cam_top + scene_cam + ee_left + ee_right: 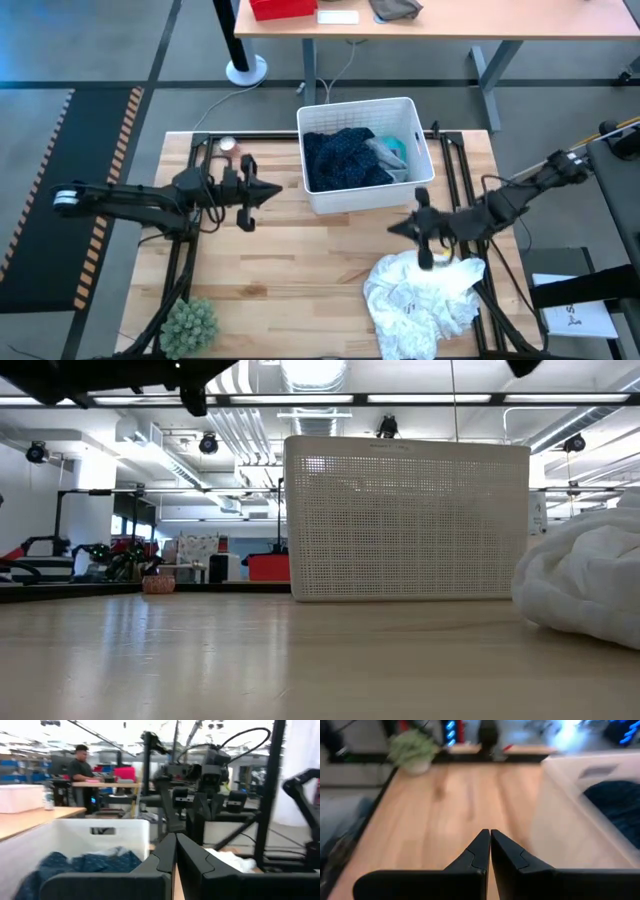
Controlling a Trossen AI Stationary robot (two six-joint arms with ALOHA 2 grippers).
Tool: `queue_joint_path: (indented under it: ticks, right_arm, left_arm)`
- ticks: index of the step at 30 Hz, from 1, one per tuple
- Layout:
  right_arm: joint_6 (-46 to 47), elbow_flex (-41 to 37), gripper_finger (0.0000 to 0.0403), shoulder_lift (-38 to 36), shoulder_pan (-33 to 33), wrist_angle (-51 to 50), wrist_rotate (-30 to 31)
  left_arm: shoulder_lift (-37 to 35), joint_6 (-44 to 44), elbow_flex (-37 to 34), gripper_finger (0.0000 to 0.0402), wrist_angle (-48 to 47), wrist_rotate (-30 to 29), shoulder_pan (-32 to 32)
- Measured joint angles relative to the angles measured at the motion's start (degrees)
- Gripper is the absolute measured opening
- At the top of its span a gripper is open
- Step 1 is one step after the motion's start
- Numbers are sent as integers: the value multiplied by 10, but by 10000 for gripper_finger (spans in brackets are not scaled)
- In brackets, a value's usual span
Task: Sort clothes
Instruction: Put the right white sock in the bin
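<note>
A white bin [370,198] stands at the table's far middle. It holds a navy patterned garment [345,158] and, at its right end, teal and grey cloth [392,152]. A large white garment [420,290] lies crumpled on the table at the near right. My left gripper [277,193] hangs shut and holds nothing, just left of the bin, pointing toward it. My right gripper [393,228] is also shut and holds nothing. It hangs in front of the bin's near wall, above the white garment's far edge, and points toward the table's left.
A green spiky plant [190,325] stands at the near left corner. A small jar stands at the far left corner. Bare wood [290,270] spreads between the plant and the white garment. A person [80,765] stands in the room beyond the table.
</note>
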Motion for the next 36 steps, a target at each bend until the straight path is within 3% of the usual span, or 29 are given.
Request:
queue_joint_path:
  ticks: [8, 11, 18, 22, 28, 33, 36]
  right_arm:
    - [216, 19, 0, 58, 114, -151, 0]
    - [297, 37, 0, 92, 156, -214, -7]
    - [470, 76, 0, 190, 206, -370, -97]
    - [482, 76, 0, 244, 212, -365, -172]
    - [448, 61, 0, 317, 203, -309, -215]
    - [383, 34, 0, 355, 156, -201, -250]
    - [334, 32, 0, 372, 114, -187, -262]
  left_arm:
    - [41, 38, 22, 0, 14, -2, -84]
    - [65, 62, 39, 0, 17, -29, -122]
    - [125, 92, 76, 0, 16, -87, -173]
    - [151, 94, 92, 0, 13, -96, -181]
    - [170, 93, 100, 0, 11, -96, -183]
    - [169, 93, 101, 0, 12, -96, -184]
    - [166, 94, 100, 0, 13, -96, -183]
